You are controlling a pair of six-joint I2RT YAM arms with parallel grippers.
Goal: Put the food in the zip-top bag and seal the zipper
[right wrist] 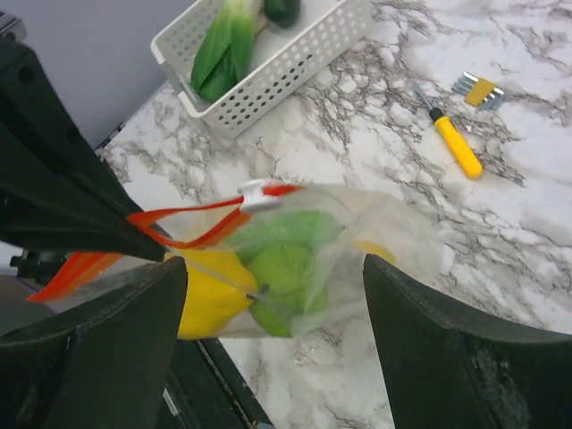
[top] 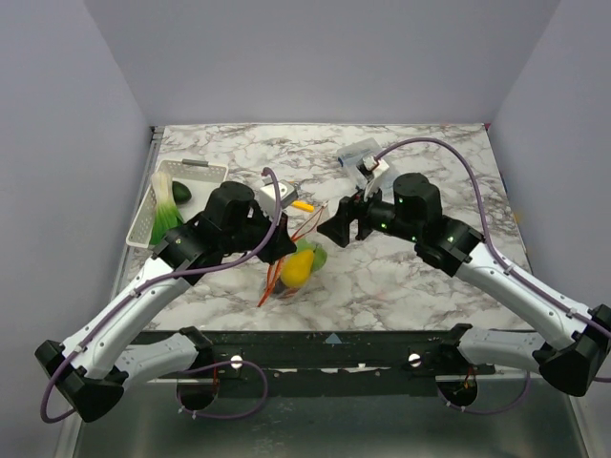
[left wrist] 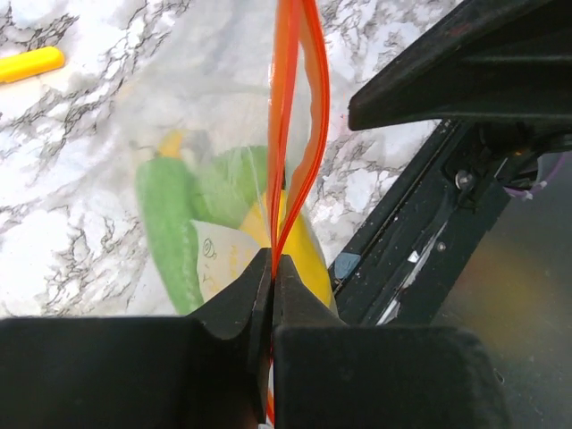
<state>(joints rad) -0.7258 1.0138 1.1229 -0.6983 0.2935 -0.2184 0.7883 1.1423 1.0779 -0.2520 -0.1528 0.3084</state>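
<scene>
The clear zip-top bag [top: 298,269] holds a yellow fruit [top: 297,271] and a green fruit [top: 318,256]. It shows in the right wrist view [right wrist: 357,241] with the yellow fruit [right wrist: 210,295] and green fruit [right wrist: 286,268] inside. My left gripper [left wrist: 271,268] is shut on the orange-red zipper [left wrist: 290,125] and holds the bag's mouth up. The zipper's white slider [right wrist: 255,197] sits along the strip [right wrist: 179,228]. My right gripper [right wrist: 273,304] is open, jaws wide apart on either side of the bag [top: 339,224], touching nothing.
A white basket [top: 167,205] at the far left holds a leek [top: 164,205] and a dark vegetable [top: 181,194]. A yellow stick-like tool [right wrist: 458,147] and a small clip [right wrist: 478,89] lie on the marble. A clear box [top: 361,157] sits at the back. The table's front edge [top: 334,334] is close under the bag.
</scene>
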